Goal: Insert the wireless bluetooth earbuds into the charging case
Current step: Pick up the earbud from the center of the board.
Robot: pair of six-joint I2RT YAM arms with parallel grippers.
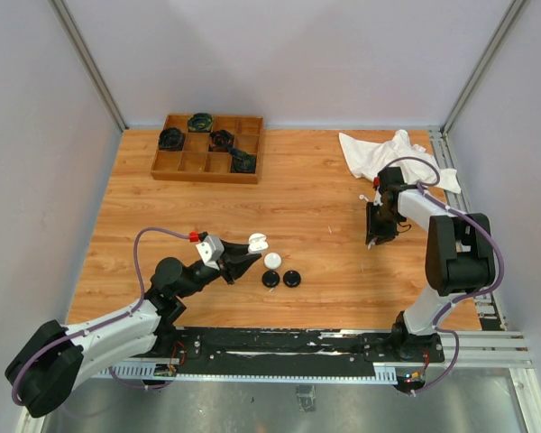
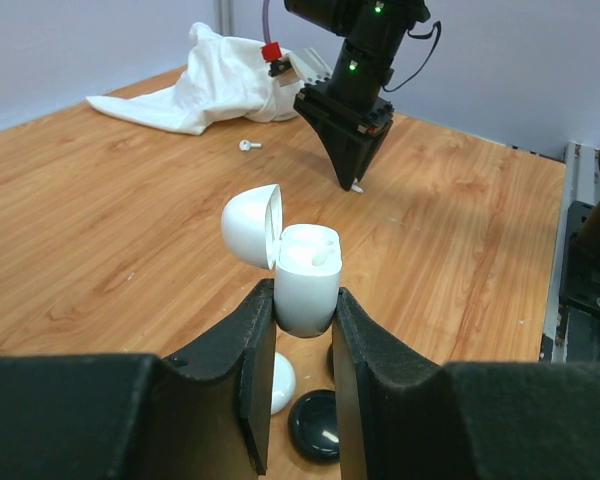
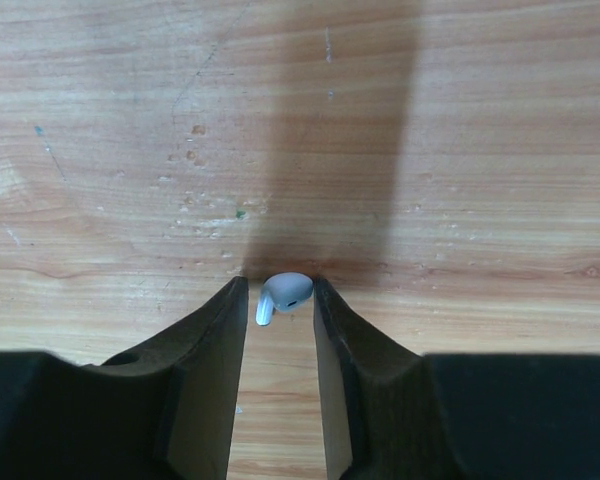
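A robot's left gripper (image 2: 304,305) clamps an open white case (image 2: 308,285) by its lower shell. The case is held upright off the wooden table (image 1: 316,198), lid tipped back and pockets facing up. Well to the right of the case, the right gripper (image 2: 354,176) points straight down at the table. Its two fingers are drawn in on a white earbud (image 3: 283,292), bud end against one pad and the short stem slanting toward the other. The tip sits so low that it is unclear whether the earbud has left the wood.

A second, loose earbud (image 2: 247,145) lies on the table farther from the case than the right gripper, near a crumpled white cloth (image 2: 210,85). Just beside the case, toward the arms, sit a closed white case (image 2: 280,385) and two black ones (image 1: 270,279). A wooden tray (image 1: 207,173) of dark items stands well behind the case and a little to its left.

The earbud looks featherlight, hard and glossy, and its rounded head is likely to squirt out of a pinch or twist in it. The surer hold appears to be across the head, with the stem left free to lead into the pocket. The case is rigid and smooth too. The grip on its lower shell suits it, since that leaves the hinge and lid clear. The pockets are tight and shaped, so the fit will probably tolerate little tilt.
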